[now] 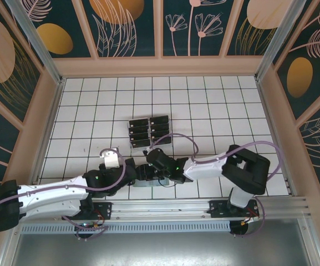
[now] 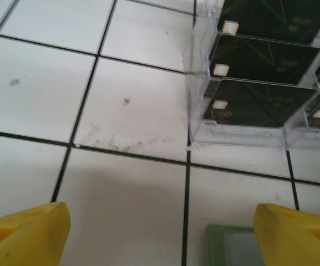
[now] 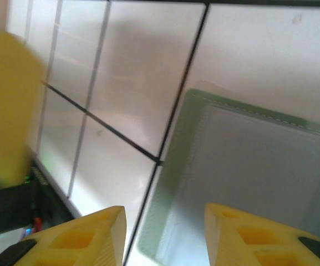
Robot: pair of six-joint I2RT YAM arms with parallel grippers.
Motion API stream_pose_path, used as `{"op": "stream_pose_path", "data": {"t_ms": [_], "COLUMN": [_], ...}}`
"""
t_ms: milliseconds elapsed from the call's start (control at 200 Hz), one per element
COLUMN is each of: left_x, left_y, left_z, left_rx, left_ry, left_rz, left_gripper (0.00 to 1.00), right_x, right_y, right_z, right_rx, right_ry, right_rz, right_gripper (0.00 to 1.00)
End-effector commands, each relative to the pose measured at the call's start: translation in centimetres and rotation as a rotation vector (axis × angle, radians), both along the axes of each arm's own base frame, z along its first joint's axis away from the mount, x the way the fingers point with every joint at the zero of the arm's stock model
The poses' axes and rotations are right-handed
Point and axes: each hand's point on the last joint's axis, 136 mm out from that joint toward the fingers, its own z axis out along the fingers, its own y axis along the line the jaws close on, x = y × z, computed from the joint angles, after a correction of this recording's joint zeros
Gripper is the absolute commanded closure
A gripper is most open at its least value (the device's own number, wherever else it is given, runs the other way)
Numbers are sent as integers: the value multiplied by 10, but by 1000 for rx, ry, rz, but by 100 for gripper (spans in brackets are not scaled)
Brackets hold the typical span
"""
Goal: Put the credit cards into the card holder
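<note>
- Left gripper (image 2: 161, 230): jaws wide apart with nothing between them. Its 2 yellow fingers (image 2: 24, 235) occupy the lower corners of the left wrist view, the left one over bare tile, the right one over the card holder's edge.
- Right gripper (image 3: 165, 230): jaws partly apart, with nothing visibly clamped. One finger overlaps the card holder (image 3: 248, 160); the other stands over tile just off its left edge.
- Card holder: lies flat on the table (image 1: 93, 111), lower middle of the top view, beneath both wrists.
- Credit cards (image 2: 259, 105): every card in view stands in the clear rack (image 2: 199, 77), upper right of the left wrist view, near the holder but apart from it. Judged: no card inserted yet.
- Risk 1: both grippers crowd the same spot (a yellow blur at the left of the right wrist view is probably the other arm's finger), so contact between the arms is possible.
- Risk 2: the cards are thin and slot-packed, so a finger could drag the light rack instead of lifting a card.
- Risk 3: the holder lies flat on glossy tile, so an unpinned pouch may slide when a card meets its lip.
- Materials: matte sage-green pouch with a stitched border; dark glossy cards with pale chips; transparent stepped plastic rack.
</note>
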Motion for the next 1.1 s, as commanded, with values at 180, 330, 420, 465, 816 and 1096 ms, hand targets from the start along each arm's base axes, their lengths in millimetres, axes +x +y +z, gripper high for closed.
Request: {"op": "stream_pose_path", "data": {"t_ms": [180,330,420,465,816,1096], "left_x": [6,25,46,59,162,190], "left_y": [-18,-31,-32,-29,-20,-41], "left_z": [1,14,24,30,64,58], "left_rx": [23,29,0,-5,-180,-264], "left_ry": [1,-3,-15,-29,-66,-66], "left_rz": [-50,-62,-59,-47,-73,-150], "left_gripper": [7,1,1,1,1,1], "right_x": [33,59,75,82,124,125], "right_y": [-69,-125,-152,-162,-174,-169], "right_z": [45,51,55,57,46,33], "right_rx": [40,43,26,8,-132,-125], "right_ry": [-121,-158,-183,-198,-251,-227], "right_rz": [-191,-359,-429,-447,-456,-452], "right_gripper": [58,58,56,54,47,47]}}
